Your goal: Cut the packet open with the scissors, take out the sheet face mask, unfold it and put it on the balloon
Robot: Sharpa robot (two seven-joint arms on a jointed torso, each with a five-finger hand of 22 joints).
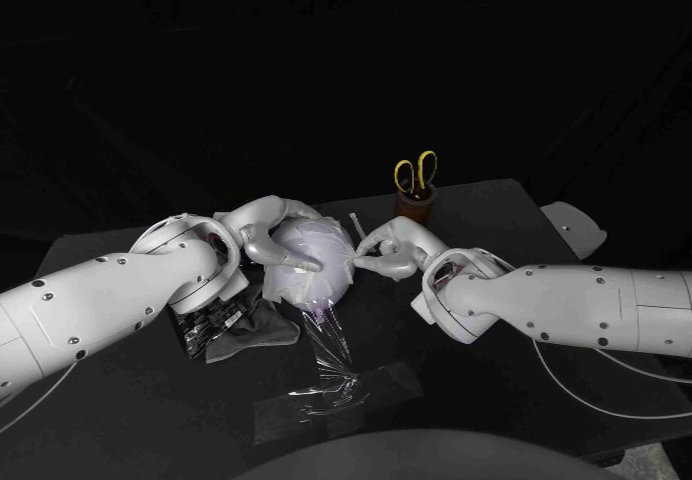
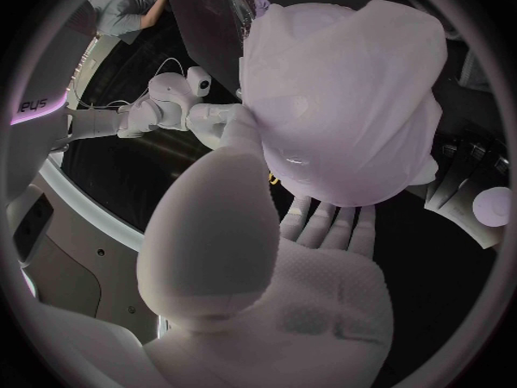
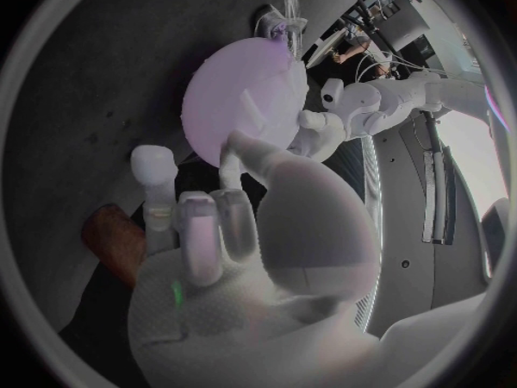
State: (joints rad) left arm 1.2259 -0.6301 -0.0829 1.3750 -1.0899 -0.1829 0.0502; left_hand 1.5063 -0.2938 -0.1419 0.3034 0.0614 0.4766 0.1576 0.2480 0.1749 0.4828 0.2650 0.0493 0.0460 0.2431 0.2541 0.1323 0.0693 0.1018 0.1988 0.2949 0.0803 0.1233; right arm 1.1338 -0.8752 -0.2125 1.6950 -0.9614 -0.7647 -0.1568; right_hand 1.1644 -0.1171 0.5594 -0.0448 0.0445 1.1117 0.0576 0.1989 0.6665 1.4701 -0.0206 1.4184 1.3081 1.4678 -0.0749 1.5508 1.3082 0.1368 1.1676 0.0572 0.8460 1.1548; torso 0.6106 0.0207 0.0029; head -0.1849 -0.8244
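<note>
Film [image 1: 332, 372] and packet [image 1: 214, 322] lie in front of balloon [image 1: 315, 272], mask [image 2: 345, 86] draped on it. My left hand [image 1: 274, 237] holds balloon; right hand [image 1: 387, 245] touches mask, pinch or not can't tell. A tug could drag mask off or roll balloon. Scissors [image 1: 415, 178] behind balloon

One balloon [image 3: 242, 95], one pair of scissors [image 1: 415, 173], one packet [image 1: 216, 321]

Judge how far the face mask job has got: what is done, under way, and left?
Done: the scissors stand in their holder, the dark packet lies aside on the table, and the mask already drapes the balloon. Under way: the left hand cups the balloon while the right hand touches its side. Left: probably smoothing the mask and letting go.
</note>
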